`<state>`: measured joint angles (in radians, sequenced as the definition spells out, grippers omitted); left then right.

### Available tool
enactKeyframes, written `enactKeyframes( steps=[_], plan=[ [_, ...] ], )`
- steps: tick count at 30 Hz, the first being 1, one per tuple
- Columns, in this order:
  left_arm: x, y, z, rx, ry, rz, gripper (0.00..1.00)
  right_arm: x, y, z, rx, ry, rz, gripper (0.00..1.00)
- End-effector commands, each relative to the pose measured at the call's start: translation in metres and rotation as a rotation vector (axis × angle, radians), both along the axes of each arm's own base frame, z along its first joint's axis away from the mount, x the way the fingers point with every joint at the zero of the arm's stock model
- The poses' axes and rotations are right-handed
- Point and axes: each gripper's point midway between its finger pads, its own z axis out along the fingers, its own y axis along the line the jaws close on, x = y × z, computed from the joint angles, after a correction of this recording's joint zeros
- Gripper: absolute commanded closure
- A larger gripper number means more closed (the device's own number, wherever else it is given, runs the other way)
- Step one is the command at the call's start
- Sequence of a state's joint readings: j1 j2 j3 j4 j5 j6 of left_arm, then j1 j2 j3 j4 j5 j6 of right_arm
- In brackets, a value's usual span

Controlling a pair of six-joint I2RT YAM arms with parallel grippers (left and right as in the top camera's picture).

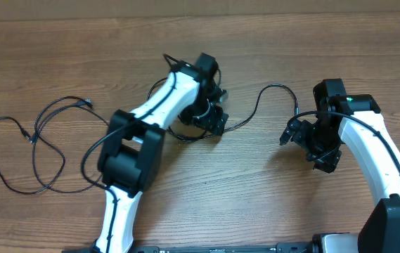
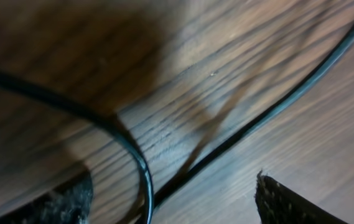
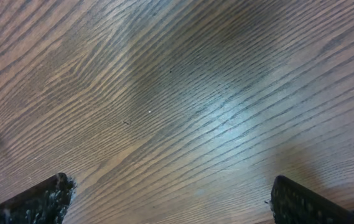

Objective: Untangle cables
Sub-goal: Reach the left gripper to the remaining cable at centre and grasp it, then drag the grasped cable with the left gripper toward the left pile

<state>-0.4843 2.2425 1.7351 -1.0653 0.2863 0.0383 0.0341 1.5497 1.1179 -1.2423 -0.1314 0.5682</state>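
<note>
Wooden worktop (image 1: 207, 211) carries loose black cables (image 2: 143, 167), two strands running beneath the spread left jaws, while the right jaws gape wide over plain wood grain.

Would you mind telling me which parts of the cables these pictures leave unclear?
Overhead: the middle cable vanishes under the left gripper; its course there is hidden.
Overhead: its right end is lost against the right gripper and its dark parts.
Left wrist: the blurred strands run off the edges; one cable or two, unclear.
Overhead: the plugs of the left cable are too small to identify.
</note>
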Motion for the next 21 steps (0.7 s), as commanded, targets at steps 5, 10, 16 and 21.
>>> enactKeyframes(
  steps=[5,10,16,21],
  plan=[
    [-0.026,-0.007,-0.021,0.111,0.021,-0.138,0.34,0.0,-0.001,-0.001,0.0,0.002,-0.002,0.0],
    [-0.039,-0.005,-0.022,0.218,0.005,-0.197,0.42,-0.001,-0.001,-0.001,0.0,0.003,-0.002,0.0],
    [-0.038,0.002,-0.022,0.346,-0.056,-0.203,0.74,-0.003,-0.005,-0.002,-0.024,0.013,-0.001,0.0],
    [-0.027,0.024,-0.018,0.467,-0.102,-0.123,0.96,-0.011,-0.017,-0.002,-0.097,0.044,0.005,0.0]
  ],
)
